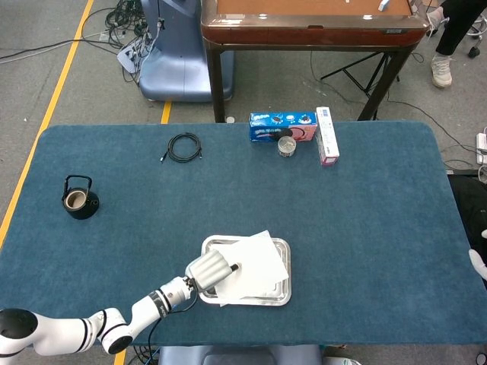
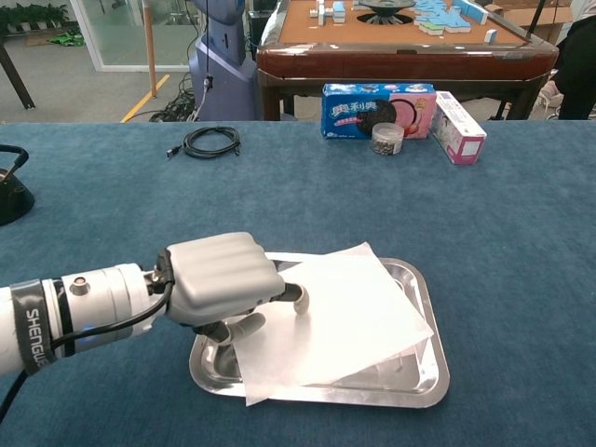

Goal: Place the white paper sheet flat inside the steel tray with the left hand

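The steel tray (image 1: 287,291) lies on the blue table near the front edge, also in the chest view (image 2: 434,372). The white paper sheet (image 1: 257,265) rests askew over it, with its near-left corner (image 2: 253,395) hanging past the front rim and its right edge lifted off the tray floor. My left hand (image 2: 222,276) (image 1: 208,270) is at the tray's left side and pinches the sheet's left edge, one finger (image 2: 297,299) on top and the thumb under it. A small white shape at the right edge of the head view may be my right hand (image 1: 479,263); its fingers are cut off.
Far back stand a blue cookie box (image 1: 282,127), a small jar (image 1: 287,146) and a pink-white carton (image 1: 326,135). A coiled black cable (image 1: 183,147) lies back left, and a black kettle (image 1: 79,198) sits at the left. A brown table stands behind.
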Controlling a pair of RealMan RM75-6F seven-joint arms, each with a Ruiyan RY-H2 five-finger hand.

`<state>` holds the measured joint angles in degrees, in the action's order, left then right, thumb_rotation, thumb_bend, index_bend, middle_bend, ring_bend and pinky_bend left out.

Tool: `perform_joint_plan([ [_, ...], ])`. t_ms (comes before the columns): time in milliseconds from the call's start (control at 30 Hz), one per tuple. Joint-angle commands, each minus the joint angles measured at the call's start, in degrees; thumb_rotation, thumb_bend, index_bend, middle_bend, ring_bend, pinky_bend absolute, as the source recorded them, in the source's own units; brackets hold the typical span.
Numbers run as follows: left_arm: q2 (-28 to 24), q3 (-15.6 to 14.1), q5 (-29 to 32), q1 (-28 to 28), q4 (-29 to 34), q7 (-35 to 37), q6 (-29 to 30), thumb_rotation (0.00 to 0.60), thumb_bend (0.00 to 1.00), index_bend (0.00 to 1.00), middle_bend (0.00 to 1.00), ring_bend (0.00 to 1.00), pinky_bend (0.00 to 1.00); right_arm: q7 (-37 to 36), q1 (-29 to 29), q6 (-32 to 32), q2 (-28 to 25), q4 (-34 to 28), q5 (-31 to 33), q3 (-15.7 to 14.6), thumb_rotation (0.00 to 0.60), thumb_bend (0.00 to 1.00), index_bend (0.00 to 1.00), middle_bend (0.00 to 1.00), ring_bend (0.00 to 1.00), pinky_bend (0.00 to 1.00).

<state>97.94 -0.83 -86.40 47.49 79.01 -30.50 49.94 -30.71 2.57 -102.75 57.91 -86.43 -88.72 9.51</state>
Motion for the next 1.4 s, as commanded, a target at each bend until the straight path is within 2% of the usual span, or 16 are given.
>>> perform_joint_plan([
  [33,0.10,0.32,0.23,0.05,-0.44,-0.14,0.03,0.600,0.58,0.27,1.00,1.00,1.00,-0.03,0.00,0.02,0.01,0.03,0.01,0.02,0.600,0.26,0.48,0.50,0.36,0.32],
  [300,0.10,0.95,1.21,-0.33,-0.91,-0.65,0.54,0.600,0.58,0.27,1.00,1.00,1.00,-0.17,-0.06,0.25,0.02,0.13,0.11,0.11,0.600,0.26,0.48,0.50,0.36,0.32],
  [600,-2.29,0.89,1.10,-1.25,3.32,-0.21,2.13,0.600,0.58,0.27,1.00,1.00,1.00,-0.20,0.00,0.26,0.04,0.13,0.03,0.09,0.600,0.26,0.48,0.50,0.36,0.32],
  [1167,-6.32,-2.28,-0.52,-3.93,10.18,-4.59,4.42,0.600,0.58,0.28,1.00,1.00,1.00,-0.30,-0.11,0.73,0.03,0.13,0.25,0.17,0.600,0.26,0.48,0.50,0.36,0.32],
  [1400,-6.81,-2.33,0.54,-4.82,11.94,-5.63,4.42,0.600,0.58,0.28,1.00,1.00,1.00,-0.49,0.00,0.51,-0.10,0.10,-0.22,-0.03,0.600,0.26,0.48,0.50,0.36,0.32],
])
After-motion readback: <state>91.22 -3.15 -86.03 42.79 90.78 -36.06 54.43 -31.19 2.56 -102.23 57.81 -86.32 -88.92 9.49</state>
